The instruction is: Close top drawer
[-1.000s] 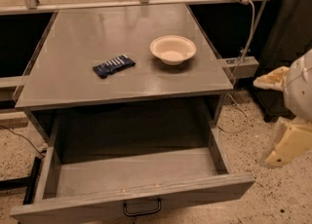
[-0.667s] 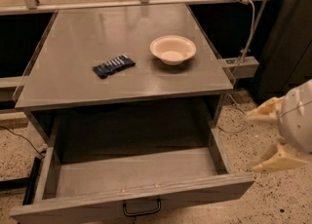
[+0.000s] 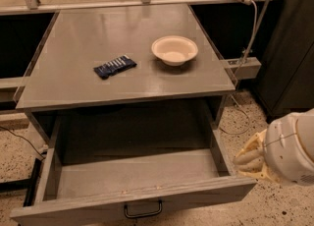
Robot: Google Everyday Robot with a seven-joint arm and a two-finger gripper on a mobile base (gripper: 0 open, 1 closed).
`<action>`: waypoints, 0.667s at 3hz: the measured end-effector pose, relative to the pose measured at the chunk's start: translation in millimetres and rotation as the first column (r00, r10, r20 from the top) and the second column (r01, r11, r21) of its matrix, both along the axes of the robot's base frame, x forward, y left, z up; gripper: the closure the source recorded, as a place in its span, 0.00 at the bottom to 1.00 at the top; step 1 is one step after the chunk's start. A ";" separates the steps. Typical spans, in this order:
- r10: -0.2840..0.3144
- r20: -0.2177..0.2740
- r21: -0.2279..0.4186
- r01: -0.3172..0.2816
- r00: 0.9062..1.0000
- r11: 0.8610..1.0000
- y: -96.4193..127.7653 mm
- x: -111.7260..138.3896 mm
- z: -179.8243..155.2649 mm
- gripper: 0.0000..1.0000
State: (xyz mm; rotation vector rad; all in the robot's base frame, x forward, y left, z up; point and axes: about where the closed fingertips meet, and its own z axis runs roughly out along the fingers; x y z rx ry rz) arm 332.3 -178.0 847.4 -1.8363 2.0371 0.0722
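Observation:
The top drawer (image 3: 132,175) is pulled far out from under the grey table (image 3: 73,85), and its inside is empty. Its long front panel (image 3: 196,195) runs along the bottom edge of the view, with a small black handle (image 3: 143,211) at the centre. The drawers below it are out of view. My gripper (image 3: 245,160), cream-coloured under a white round wrist (image 3: 292,154), is at the lower right. It is right beside the drawer's right front corner, and I cannot tell whether it touches it.
A white bowl (image 3: 174,49) and a dark blue packet (image 3: 115,66) lie on the tabletop. A white cable (image 3: 249,33) hangs at the back right next to a dark cabinet (image 3: 289,48). Speckled floor (image 3: 245,117) lies to the right of the drawer.
My gripper has moved left and down, from well to the right of the table to the drawer's right front corner. The drawer, bowl and packet have not moved.

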 end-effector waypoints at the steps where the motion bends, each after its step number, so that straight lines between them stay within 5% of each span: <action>1: 0.000 0.000 0.000 0.000 1.000 1.000 0.2 0.0 -0.2 1.00; 2: 0.010 -0.042 0.034 -0.008 0.999 0.999 12.4 -3.9 -31.3 1.00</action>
